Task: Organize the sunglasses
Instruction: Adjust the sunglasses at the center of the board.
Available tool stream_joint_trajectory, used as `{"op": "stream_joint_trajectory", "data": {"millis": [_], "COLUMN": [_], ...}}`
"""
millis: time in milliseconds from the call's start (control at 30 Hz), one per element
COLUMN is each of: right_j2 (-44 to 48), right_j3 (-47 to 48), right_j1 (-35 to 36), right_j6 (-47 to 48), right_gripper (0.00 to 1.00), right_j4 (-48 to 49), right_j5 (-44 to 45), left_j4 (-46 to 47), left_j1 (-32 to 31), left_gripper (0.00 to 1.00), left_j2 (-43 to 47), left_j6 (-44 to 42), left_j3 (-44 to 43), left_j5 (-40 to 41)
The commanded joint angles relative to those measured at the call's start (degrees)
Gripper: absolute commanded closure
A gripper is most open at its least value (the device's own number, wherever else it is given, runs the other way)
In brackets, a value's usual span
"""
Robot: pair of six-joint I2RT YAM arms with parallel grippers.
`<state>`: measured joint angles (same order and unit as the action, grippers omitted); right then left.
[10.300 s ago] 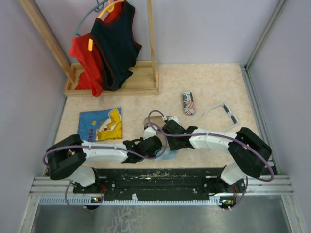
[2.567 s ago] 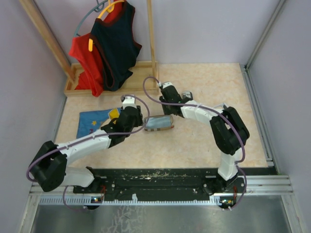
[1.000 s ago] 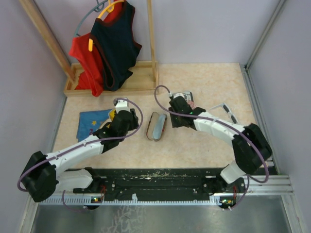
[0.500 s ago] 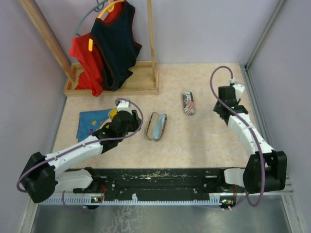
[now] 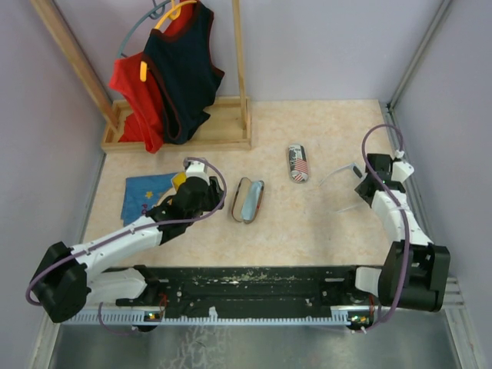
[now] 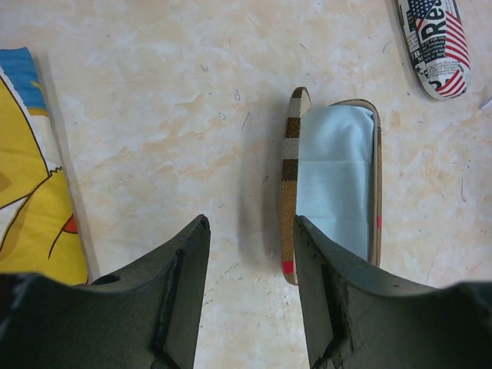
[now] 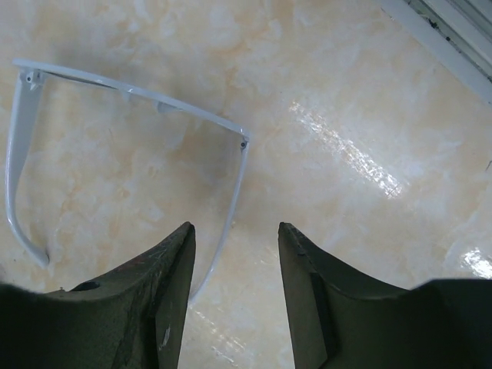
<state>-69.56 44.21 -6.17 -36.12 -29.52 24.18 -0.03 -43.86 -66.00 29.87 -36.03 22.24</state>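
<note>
The white-grey sunglasses (image 5: 342, 175) lie unfolded on the table at the right; in the right wrist view their frame (image 7: 131, 94) faces me. One thin arm (image 7: 229, 204) runs down between my open right gripper's (image 7: 235, 227) jaws, close to the left finger, and nothing is gripped. From above, the right gripper (image 5: 369, 184) hovers at the sunglasses' right end. The plaid case (image 5: 248, 200) lies open mid-table with a light-blue cloth (image 6: 334, 181) in it. My left gripper (image 6: 250, 223) is open and empty, its right finger beside the case's near edge (image 6: 288, 200).
A flag-print case (image 5: 298, 163) lies shut between the plaid case and the sunglasses. A blue and yellow printed sheet (image 5: 150, 194) lies under the left arm. A wooden rack (image 5: 181, 132) with red and navy tops stands back left. A metal rail (image 7: 453, 31) borders the right side.
My right arm swung from the table's middle to the right side, over the white sunglasses, and its jaws spread wider. The left arm rose and moved left, clear of the open plaid case, and the cloth now lies in it.
</note>
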Motion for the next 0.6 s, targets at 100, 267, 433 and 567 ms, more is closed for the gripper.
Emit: {"op": "stream_joint_trajectory", "data": {"millis": [100, 267, 433, 567], "right_j2": [-6.1, -9.5, -8.6, -6.1], "right_j3": [0.6, 1.0, -1.1, -4.6], "right_j1": [-3.4, -3.6, -3.6, -3.6], "right_j6": [-3.2, -3.5, -4.3, -5.0], "right_gripper": [0.52, 0.53, 0.63, 0.69], "right_j4": [5.2, 7.7, 9.1, 11.5], "right_j5": [-4.4, -6.4, -8.5, -13.7], "left_j4": [1.3, 1.2, 1.0, 1.0], "left_j1": [0.4, 0.4, 0.4, 0.4], "left_gripper": [0.46, 0.46, 0.46, 0.46], "left_j2": [2.1, 2.1, 2.5, 2.5], "left_j6": [0.1, 0.0, 0.0, 0.1], "left_j3": [0.5, 0.6, 0.7, 0.6], "left_j5": [-0.5, -0.6, 0.1, -0.1]}}
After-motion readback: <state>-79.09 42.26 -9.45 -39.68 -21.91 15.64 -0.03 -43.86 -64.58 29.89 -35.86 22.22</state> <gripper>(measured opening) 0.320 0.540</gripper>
